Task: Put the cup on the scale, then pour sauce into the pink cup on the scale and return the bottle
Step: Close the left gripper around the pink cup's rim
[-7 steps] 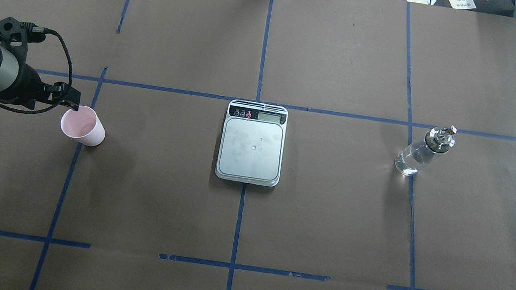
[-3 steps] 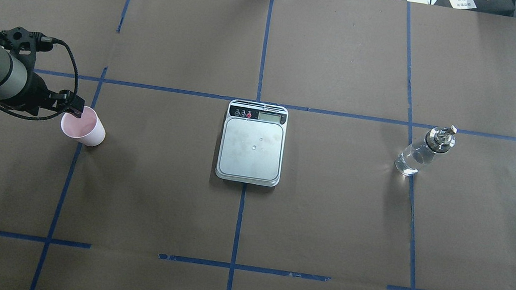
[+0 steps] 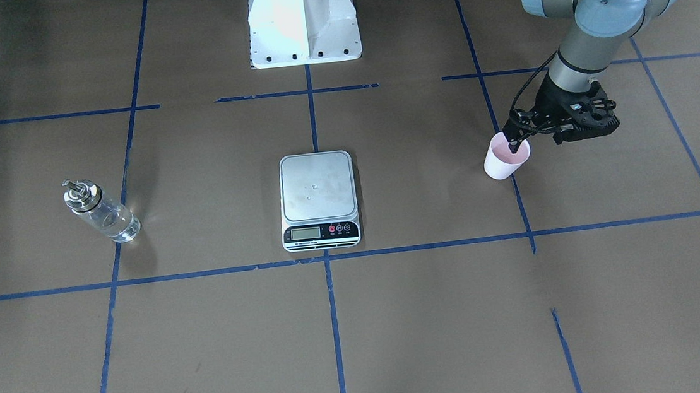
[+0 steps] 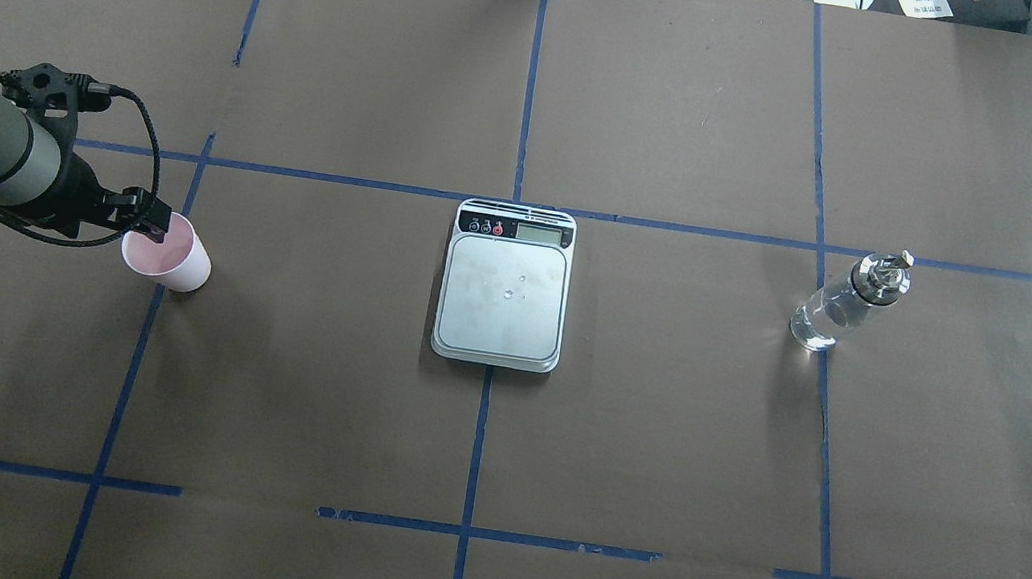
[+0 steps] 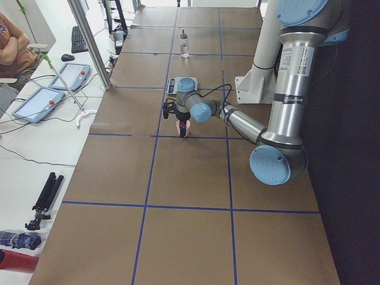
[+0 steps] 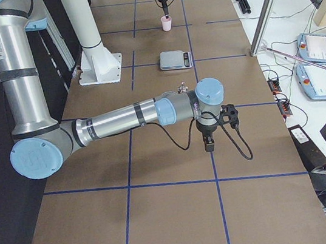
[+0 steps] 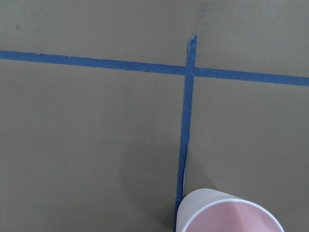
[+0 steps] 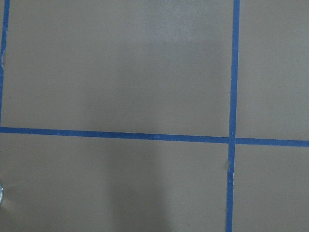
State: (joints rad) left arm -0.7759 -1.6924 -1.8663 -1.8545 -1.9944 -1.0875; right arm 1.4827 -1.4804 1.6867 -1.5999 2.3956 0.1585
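- While the cup (image 4: 169,255) stood upright at the left of the table (image 4: 658,431), the left gripper (image 4: 154,225) sat at its left rim, though whether a finger was inside the mouth or above it was unclear.
- Whether the jaws pinched the wall, I could not tell.
- The scale (image 4: 504,288) lay well apart, toward the robot's right.
- The right gripper (image 6: 208,144) hung farther off, empty, though whether it was open or closed was unclear.

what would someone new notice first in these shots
The eye goes first to the pink cup on the left of the overhead view, where the left gripper sits at its rim. The silver scale lies in the middle of the brown table, and the clear bottle stands alone on the right.
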